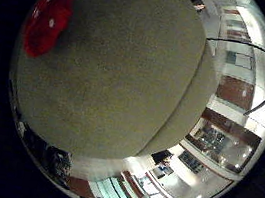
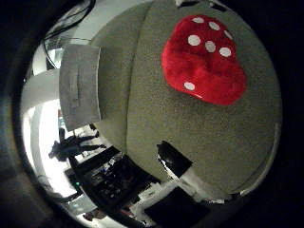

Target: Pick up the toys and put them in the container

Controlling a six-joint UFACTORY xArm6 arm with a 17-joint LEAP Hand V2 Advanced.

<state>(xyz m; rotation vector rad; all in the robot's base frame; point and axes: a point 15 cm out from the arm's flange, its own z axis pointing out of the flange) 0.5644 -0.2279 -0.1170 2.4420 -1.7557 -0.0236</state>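
Observation:
A red plush toy with white dots (image 2: 204,61) lies on a grey-green felt-like table top (image 2: 199,137); it looks like a soft die. The same toy shows at the rim of the little finger side view (image 1: 46,17). A grey fabric container (image 2: 80,88) stands beside the table edge, its flat side facing the palm. No part of my hand shows in either view, and nothing fills the views close to the palm.
The table top has a rounded edge (image 1: 187,102), with a lower step of the same cloth beyond it. Past the edge lie a bright room floor, shelves and desks (image 1: 216,142), and dark equipment (image 2: 114,180) under the table side.

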